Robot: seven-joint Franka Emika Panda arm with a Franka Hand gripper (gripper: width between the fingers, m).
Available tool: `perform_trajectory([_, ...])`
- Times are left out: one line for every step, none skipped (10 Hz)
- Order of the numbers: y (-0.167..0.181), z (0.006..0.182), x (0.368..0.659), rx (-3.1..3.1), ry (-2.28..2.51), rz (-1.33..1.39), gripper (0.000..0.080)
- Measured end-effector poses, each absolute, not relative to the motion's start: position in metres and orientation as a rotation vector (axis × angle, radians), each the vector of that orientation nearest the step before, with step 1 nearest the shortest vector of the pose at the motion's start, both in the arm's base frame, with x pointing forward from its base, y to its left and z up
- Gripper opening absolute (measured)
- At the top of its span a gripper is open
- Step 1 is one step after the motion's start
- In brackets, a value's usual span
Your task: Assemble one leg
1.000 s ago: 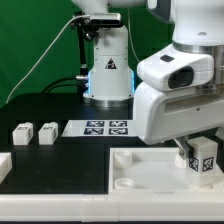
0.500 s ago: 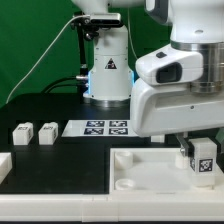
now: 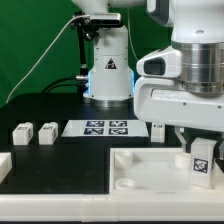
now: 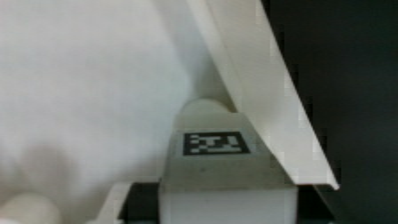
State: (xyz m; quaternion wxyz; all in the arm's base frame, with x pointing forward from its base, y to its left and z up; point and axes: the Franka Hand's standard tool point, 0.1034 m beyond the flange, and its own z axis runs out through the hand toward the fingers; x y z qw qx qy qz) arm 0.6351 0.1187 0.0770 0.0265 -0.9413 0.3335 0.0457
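My gripper (image 3: 203, 150) is shut on a small white leg (image 3: 203, 162) with a square marker on its face. It holds the leg upright at the corner of the large white panel (image 3: 145, 172) on the exterior view's right. In the wrist view the leg (image 4: 221, 165) sits between my dark fingers (image 4: 146, 205), and the panel (image 4: 89, 90) and its raised edge lie beyond it. Two more legs (image 3: 21, 133) (image 3: 47, 132) stand on the exterior view's left. A third loose leg (image 3: 158, 131) stands behind the panel.
The marker board (image 3: 100, 128) lies on the black table beyond the panel. A white part (image 3: 4, 165) pokes in at the exterior view's left edge. The arm's base (image 3: 106, 70) stands at the back with a cable beside it.
My hand has turned about its upright axis over the panel's corner, with the leg staying in nearly the same spot. The loose leg behind the panel has come into view.
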Motion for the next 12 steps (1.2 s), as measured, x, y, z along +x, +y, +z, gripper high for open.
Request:
perform_trajectory([0.1199, 0.0768, 0.635, -2.831, 1.246, 0.146, 0.0294])
perform_trajectory([0.1213, 0.0763, 0.6346, -2.756, 1.42, 0.148, 0.0294])
perform_trajectory([0.1208, 0.0759, 0.6354, -2.676, 1.555, 0.151, 0.0294])
perform_trajectory([0.1202, 0.0756, 0.6378, -2.613, 1.629, 0.138, 0.0294])
perform_trajectory([0.1201, 0.0757, 0.6375, -2.599, 1.636, 0.129, 0.0294])
perform_trajectory([0.1203, 0.0755, 0.6374, -2.619, 1.602, 0.129, 0.0294])
perform_trajectory([0.1209, 0.0753, 0.6372, -2.638, 1.565, 0.13, 0.0389])
perform_trajectory([0.1214, 0.0752, 0.6371, -2.636, 1.566, 0.132, 0.0524])
perform_trajectory([0.121, 0.0747, 0.6369, -2.678, 1.496, 0.128, 0.0524])
perform_trajectory([0.1205, 0.0734, 0.6364, -2.8, 1.252, 0.128, 0.0629])
perform_trajectory([0.12, 0.0756, 0.6381, -2.851, 1.127, 0.134, 0.0644])
perform_trajectory([0.1187, 0.0772, 0.6401, -2.94, 0.868, 0.126, 0.0648])
